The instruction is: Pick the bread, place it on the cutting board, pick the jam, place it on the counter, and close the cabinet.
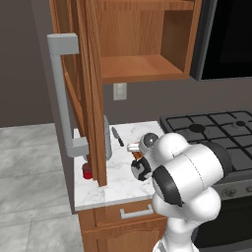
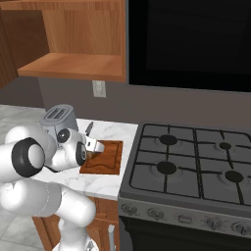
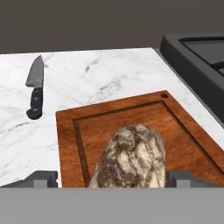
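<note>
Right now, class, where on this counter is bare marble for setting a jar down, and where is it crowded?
Bare marble lies between the knife and the cutting board, and behind the board toward the wall. The board holds the bread. The counter's left edge is crowded by the cabinet door, toaster and jam.

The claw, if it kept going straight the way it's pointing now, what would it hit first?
Most likely the bread, which sits right between the claw tips in the hand view. Directly beyond lies the cutting board. Whether the claw already touches the bread is unclear, since depth is hard to judge.
</note>
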